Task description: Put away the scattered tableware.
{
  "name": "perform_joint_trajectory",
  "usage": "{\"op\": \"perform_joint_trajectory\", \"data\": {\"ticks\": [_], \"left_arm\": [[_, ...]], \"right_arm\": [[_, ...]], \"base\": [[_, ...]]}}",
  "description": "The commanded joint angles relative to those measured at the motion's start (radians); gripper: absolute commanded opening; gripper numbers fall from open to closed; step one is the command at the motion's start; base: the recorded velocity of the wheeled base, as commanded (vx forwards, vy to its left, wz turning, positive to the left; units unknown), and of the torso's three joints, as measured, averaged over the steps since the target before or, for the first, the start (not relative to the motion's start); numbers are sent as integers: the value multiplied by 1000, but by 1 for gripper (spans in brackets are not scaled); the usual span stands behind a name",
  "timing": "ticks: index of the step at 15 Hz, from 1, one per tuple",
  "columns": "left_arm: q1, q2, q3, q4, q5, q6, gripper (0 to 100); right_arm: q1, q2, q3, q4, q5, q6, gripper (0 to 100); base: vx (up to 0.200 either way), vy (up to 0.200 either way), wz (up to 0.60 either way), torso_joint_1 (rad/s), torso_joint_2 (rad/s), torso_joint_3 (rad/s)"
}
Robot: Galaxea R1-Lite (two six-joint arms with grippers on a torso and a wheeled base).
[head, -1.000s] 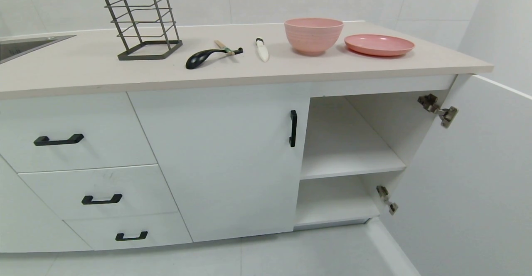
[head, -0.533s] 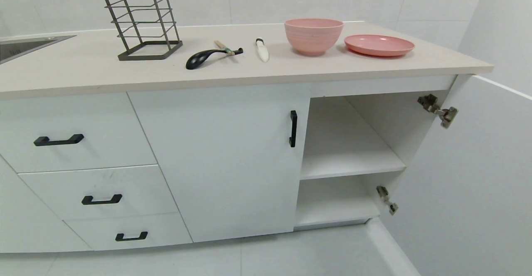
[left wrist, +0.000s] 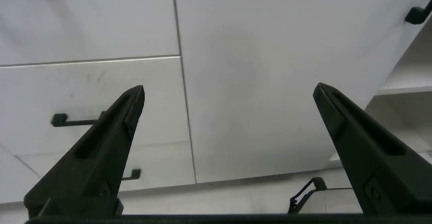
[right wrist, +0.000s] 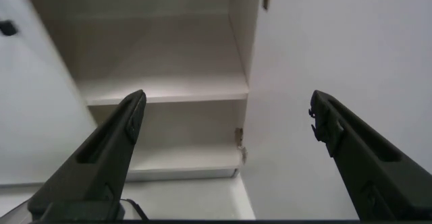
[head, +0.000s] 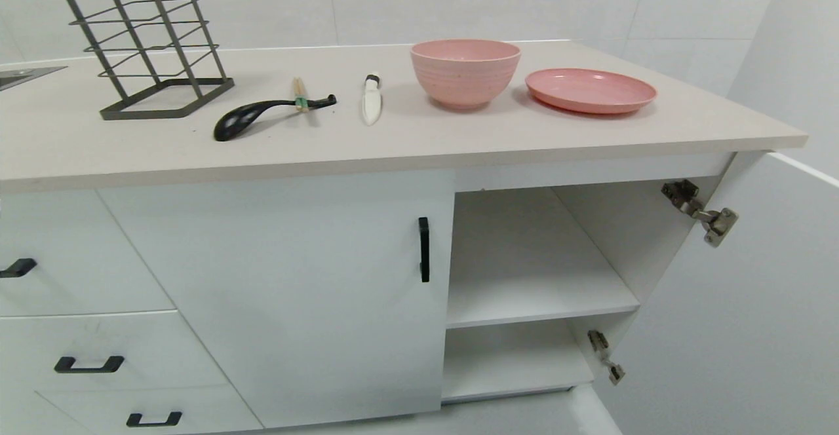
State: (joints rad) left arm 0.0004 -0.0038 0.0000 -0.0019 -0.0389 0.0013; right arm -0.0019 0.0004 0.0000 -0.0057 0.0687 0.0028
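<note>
The bowl (head: 465,71), plate (head: 590,90), spoon (head: 262,115) and knife (head: 371,97) wait on the counter (head: 498,135), top of the frame. The left gripper (left wrist: 229,92) and right gripper (right wrist: 227,97) are spread wide and empty, likely ready to grab. The cupboard (head: 524,278), lower right, stands open for the dishes.

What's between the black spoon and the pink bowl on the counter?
Head view: a white knife lies on the counter between the black spoon and pink bowl, touching neither. Chopsticks cross the spoon's handle.
</note>
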Motion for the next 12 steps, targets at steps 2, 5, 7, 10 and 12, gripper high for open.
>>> {"op": "perform_joint_trajectory", "data": {"ticks": [2, 5, 7, 10, 12], "left_arm": [[1, 4, 0, -1, 1, 0, 100], [0, 4, 0, -1, 1, 0, 100], [1, 4, 0, 0, 1, 0, 100], [0, 4, 0, 0, 1, 0, 100], [0, 4, 0, -1, 1, 0, 100]], "right_arm": [[0, 0, 0, 0, 0, 0, 100], [0, 0, 0, 0, 0, -1, 100], [0, 0, 0, 0, 0, 0, 100], [0, 0, 0, 0, 0, -1, 100], [0, 0, 0, 0, 0, -1, 100]], "base": [[0, 0, 0, 0, 0, 0], [0, 0, 0, 0, 0, 0], [0, -200, 0, -2, 2, 5], [0, -67, 0, -1, -1, 4], [0, 0, 0, 0, 0, 0]]}}
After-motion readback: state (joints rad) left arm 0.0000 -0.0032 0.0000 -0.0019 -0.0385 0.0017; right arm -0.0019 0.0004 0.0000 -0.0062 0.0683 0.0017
